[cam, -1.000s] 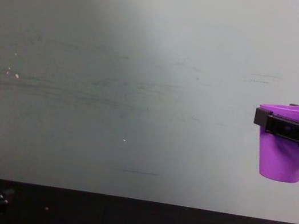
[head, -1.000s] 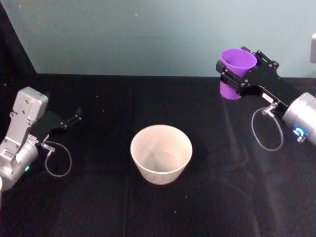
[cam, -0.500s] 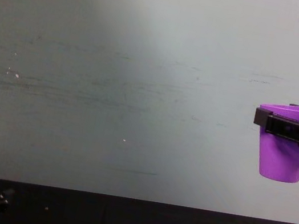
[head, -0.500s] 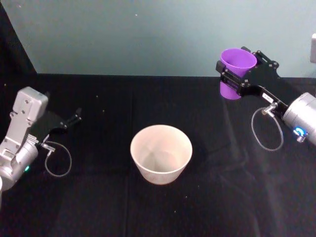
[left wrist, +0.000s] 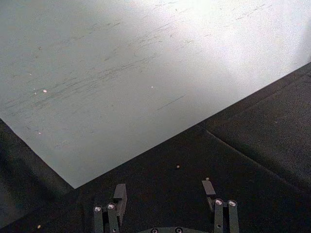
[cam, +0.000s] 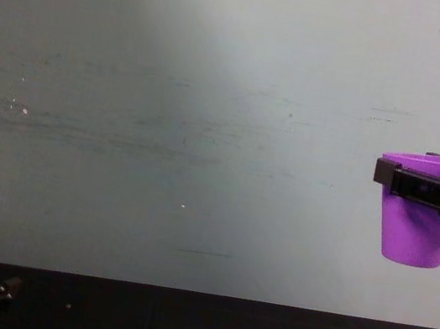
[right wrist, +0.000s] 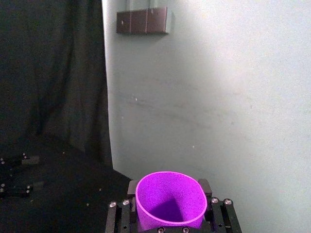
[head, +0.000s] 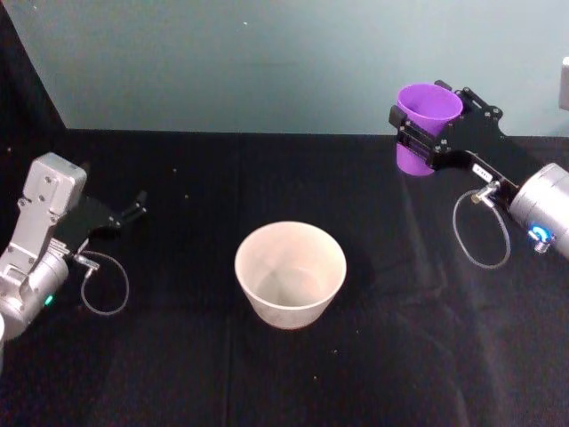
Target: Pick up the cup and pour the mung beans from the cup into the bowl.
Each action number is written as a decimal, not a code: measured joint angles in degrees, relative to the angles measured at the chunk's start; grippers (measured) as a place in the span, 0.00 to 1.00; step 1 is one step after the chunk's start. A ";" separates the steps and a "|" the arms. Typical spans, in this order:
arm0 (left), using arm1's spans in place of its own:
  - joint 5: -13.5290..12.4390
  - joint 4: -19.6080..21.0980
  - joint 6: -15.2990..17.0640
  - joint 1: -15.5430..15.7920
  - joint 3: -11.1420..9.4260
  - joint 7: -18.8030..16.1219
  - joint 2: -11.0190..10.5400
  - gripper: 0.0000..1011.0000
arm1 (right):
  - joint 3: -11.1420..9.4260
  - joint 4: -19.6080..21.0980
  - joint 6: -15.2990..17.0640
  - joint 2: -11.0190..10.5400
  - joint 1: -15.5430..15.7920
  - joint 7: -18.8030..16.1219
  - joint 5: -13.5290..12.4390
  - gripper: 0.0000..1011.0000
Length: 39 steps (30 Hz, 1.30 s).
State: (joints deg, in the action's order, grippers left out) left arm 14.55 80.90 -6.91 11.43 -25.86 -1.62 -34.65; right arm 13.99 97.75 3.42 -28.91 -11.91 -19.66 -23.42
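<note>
Cup (head: pixel 429 108) upright in R end effector (head: pixel 423 135); bowl (head: pixel 269 308) inside bare.

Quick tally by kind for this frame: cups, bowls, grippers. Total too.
cup: 1 (purple, held in the right gripper)
bowl: 1 (pale, on the black table)
grippers: 2 (right gripper shut on the cup; left gripper open, low at the table's left)
Total: 4

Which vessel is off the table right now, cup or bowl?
The purple cup, clamped upright in the right gripper; the bowl sits on the table.
</note>
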 joint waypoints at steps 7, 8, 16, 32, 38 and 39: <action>0.00 0.00 0.00 0.00 0.00 0.00 0.00 1.00 | 0.35 -1.62 -4.17 0.64 0.56 -1.56 1.96 0.75; 0.00 0.00 0.00 0.00 0.00 0.00 0.00 1.00 | 0.66 -2.36 -4.66 0.98 0.69 -1.81 2.30 0.75; 0.00 0.00 0.00 0.00 0.00 0.00 0.00 1.00 | 2.57 -6.63 -6.52 2.84 0.52 -2.55 4.87 0.75; 0.00 0.00 0.00 0.00 0.00 0.00 0.00 1.00 | 10.44 -7.63 -7.44 1.82 -4.01 3.33 29.46 0.75; 0.00 0.00 0.00 0.00 0.00 0.00 0.00 1.00 | 14.08 -6.33 -7.14 0.50 -5.55 5.68 40.55 0.75; 0.00 0.00 0.00 0.00 0.00 0.00 0.00 1.00 | 15.20 -5.95 -7.07 0.07 -5.94 6.26 43.86 0.75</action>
State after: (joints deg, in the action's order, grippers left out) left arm 14.55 80.90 -6.91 11.43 -25.86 -1.62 -34.64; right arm 29.19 91.80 -3.65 -28.84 -17.85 -13.40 20.44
